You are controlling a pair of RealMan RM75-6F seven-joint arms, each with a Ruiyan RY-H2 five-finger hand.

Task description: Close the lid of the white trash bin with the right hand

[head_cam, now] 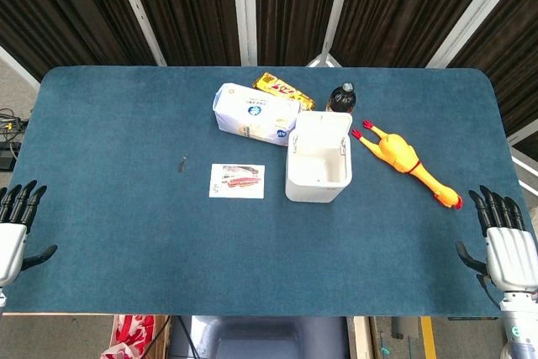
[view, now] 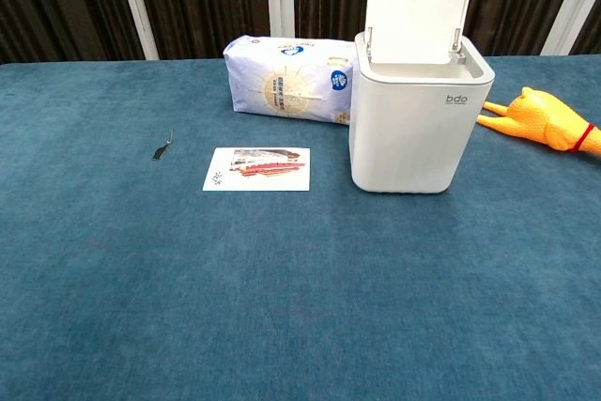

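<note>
- My left hand: at the table's left near edge, fingers apart, holding nothing.
- Card lies flat, left of the bin.
- White trash bin: mid-table, lid upright, open.
- Rubber chicken lies right of the bin.
- My right hand: off the right near corner, fingers spread, empty.
</note>
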